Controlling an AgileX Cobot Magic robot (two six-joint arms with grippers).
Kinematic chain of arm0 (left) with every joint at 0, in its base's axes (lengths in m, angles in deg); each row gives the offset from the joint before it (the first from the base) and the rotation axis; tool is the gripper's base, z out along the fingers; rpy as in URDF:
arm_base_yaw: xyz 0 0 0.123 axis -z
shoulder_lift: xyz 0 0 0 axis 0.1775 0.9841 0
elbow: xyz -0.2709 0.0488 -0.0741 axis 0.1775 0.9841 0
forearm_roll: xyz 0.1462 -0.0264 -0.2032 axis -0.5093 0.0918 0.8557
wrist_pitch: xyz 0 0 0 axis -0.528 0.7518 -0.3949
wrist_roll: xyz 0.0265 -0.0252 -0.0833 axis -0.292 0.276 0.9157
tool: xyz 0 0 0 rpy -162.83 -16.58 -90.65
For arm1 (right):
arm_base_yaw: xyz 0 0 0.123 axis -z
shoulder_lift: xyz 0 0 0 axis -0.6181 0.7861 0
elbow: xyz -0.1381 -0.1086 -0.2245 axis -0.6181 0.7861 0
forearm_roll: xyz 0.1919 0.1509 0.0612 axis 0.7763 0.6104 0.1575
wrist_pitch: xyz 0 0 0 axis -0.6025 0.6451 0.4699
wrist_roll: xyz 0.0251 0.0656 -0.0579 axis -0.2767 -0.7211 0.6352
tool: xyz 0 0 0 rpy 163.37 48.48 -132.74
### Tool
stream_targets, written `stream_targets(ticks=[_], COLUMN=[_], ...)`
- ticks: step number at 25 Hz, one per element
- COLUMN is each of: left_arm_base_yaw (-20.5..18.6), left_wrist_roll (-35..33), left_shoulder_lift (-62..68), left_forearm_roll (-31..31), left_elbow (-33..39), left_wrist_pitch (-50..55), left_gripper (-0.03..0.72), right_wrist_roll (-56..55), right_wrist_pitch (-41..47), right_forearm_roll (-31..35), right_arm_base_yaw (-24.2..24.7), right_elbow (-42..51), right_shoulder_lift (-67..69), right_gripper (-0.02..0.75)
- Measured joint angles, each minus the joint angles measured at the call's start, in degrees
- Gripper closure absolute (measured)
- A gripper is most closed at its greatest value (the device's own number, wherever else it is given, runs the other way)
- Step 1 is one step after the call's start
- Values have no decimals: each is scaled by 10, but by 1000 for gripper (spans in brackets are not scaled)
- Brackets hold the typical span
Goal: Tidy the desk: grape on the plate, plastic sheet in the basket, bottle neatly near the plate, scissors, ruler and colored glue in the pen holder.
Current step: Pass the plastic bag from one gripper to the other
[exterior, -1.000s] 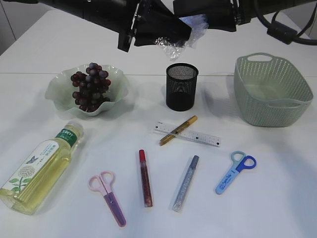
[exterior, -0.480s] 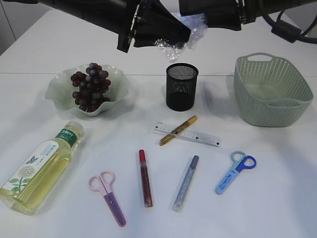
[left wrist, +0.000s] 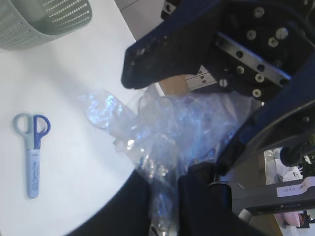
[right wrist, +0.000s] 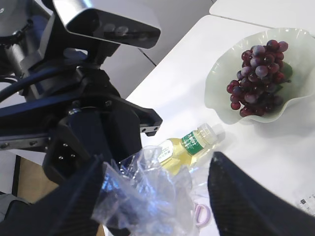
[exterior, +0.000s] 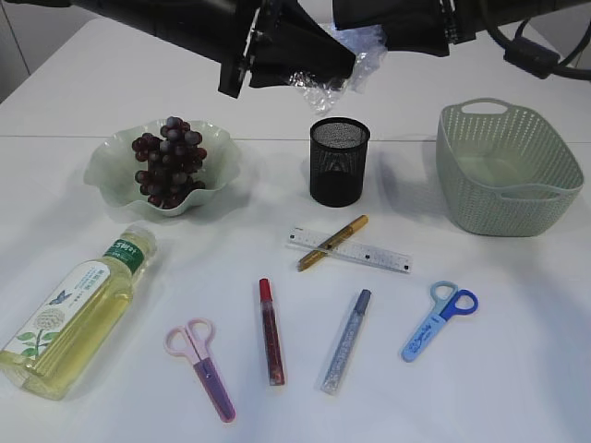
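Crinkled clear plastic sheet (exterior: 340,72) hangs in mid-air above the mesh pen holder (exterior: 339,161), pinched in the nearly closed left gripper (left wrist: 162,196). The right gripper (right wrist: 155,189) stands wide open around the sheet's other end, not yet clamped. If the left lets go before the right closes, the light film could drift down onto the pen holder or the desk rather than reach the basket (exterior: 508,171). A smooth white tabletop (exterior: 517,369) carries everything; pale wall and floor lie behind.

1 white tabletop (exterior: 74,249), seam line across upper third. 1 white labelled item (left wrist: 295,188), lower right, possibly equipment, blurred.
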State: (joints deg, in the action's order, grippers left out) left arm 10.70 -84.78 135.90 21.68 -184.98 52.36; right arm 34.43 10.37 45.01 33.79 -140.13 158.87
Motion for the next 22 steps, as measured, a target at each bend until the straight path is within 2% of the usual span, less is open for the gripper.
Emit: stream_targets(ticks=[12, 22], left_arm_base_yaw=[0, 0], left_wrist_roll=[0, 0], left_shoulder_lift=[1, 4], left_forearm_roll=[1, 2], left_elbow=[0, 0], left_wrist_pitch=[-6, -8], left_gripper=[611, 613], right_wrist_roll=[0, -1], right_wrist_pitch=[-12, -23], right_forearm_roll=[-12, -12], right_arm_base_yaw=[0, 0], right_elbow=[0, 0], right_shoulder_lift=[0, 0], right_gripper=[295, 433])
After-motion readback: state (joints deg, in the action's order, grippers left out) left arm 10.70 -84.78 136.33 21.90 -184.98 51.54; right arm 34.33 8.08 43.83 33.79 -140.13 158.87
